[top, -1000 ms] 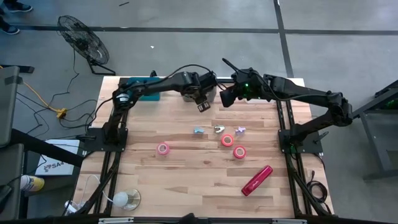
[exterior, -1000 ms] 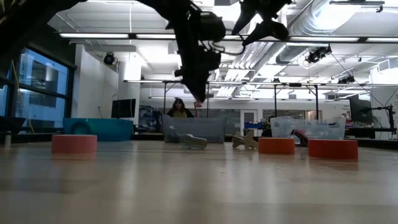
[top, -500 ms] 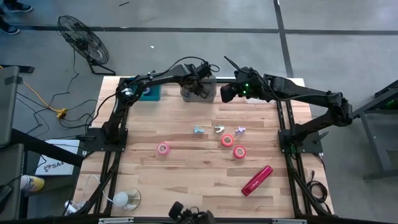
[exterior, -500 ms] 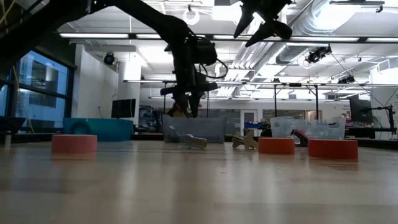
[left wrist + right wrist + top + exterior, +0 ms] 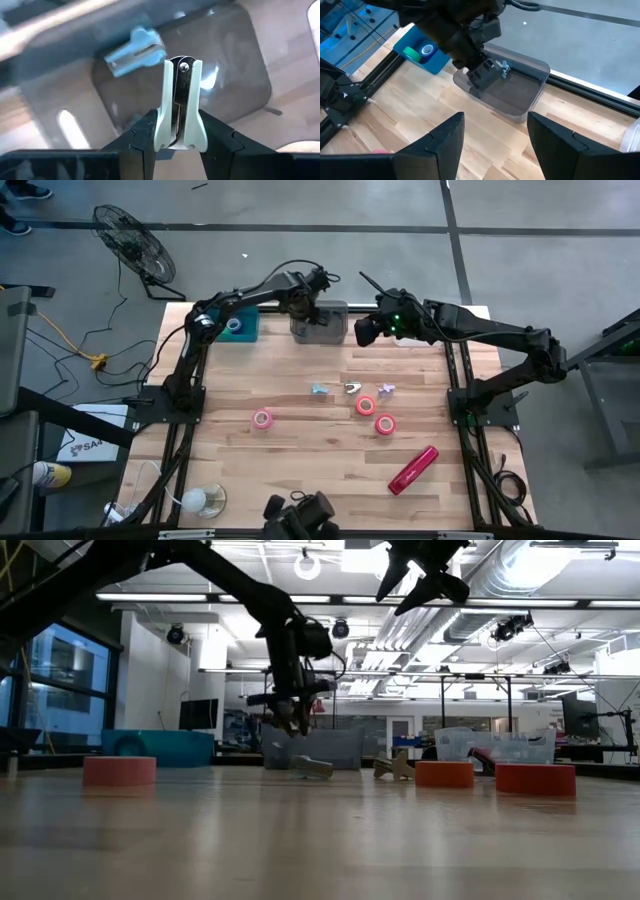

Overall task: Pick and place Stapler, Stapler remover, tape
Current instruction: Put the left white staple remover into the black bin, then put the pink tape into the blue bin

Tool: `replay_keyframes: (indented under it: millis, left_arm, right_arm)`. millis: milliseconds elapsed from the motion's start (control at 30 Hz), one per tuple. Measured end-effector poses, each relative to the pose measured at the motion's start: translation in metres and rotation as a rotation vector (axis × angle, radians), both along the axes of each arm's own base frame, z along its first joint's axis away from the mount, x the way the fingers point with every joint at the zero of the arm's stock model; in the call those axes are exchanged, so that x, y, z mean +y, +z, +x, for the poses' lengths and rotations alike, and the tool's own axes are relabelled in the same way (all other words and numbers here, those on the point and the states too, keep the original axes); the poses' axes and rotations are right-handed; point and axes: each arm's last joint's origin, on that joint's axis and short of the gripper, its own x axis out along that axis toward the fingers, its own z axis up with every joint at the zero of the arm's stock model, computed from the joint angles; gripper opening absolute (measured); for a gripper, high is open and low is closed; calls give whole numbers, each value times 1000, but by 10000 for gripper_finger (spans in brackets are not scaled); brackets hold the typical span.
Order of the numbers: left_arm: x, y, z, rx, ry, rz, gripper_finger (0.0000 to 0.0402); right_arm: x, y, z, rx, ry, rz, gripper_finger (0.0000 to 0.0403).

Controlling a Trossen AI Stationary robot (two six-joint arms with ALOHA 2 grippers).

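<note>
My left gripper (image 5: 303, 302) (image 5: 179, 130) hangs over the clear grey bin (image 5: 338, 330) (image 5: 515, 100) at the table's far edge, shut on a white staple remover (image 5: 180, 95). A blue staple remover (image 5: 134, 50) lies on the bin's floor. My right gripper (image 5: 362, 332) (image 5: 495, 120) waits open, raised just right of the bin. The red stapler (image 5: 413, 469) lies flat near the table's right near corner. Three small staple removers (image 5: 352, 388) and three pink tape rolls (image 5: 365, 405) lie mid-table. My left gripper pinches the white staple remover between its two fingers (image 5: 145, 131), which press on the flared white grips (image 5: 161, 122) at its base. The remover's jaw end (image 5: 184, 65) sticks out past the fingertips toward the bin floor. It is lowered into the bin's mouth.
A blue bin (image 5: 240, 328) with tape rolls inside stands left of the grey bin. One pink roll (image 5: 262, 418) lies apart toward the left. The table's near left part holds a white round object on a clear base. A person shows far behind in the low view.
My left gripper has moved toward the far edge, from over the bare wood just before the grey bin to over the bin itself, turning and tipping downward on the way. It has kept the white staple remover pinched. My right arm has stayed still.
</note>
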Motion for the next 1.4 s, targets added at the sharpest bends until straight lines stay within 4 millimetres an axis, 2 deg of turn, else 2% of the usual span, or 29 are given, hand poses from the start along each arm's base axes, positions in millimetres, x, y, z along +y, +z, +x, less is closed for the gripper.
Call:
replay_keyframes:
  millis: [67, 533, 633, 867, 1000, 1267, 1400]
  left_arm:
    - [2, -2, -3, -16, -7, -49, 114]
    - [2, -2, 0, -47, -22, -60, 117]
    - [1, -3, 0, -41, -22, -64, 134]
    - [1, -2, 1, -61, -34, -89, 208]
    - [1, -2, 1, -61, -39, -88, 237]
    - [1, -2, 1, -60, -42, -88, 245]
    - [1, 8, 5, -84, -69, -69, 245]
  right_arm:
    - [0, 0, 0, 3, 2, -1, 209]
    - [1, -1, 0, 17, 40, 4, 209]
    - [1, -1, 0, 17, 52, 9, 209]
    - [2, -2, 0, 15, 70, 22, 209]
    - [2, -2, 0, 24, 92, 23, 209]
    - [3, -3, -1, 41, 106, 32, 209]
    - [3, -4, -1, 47, 122, 35, 209]
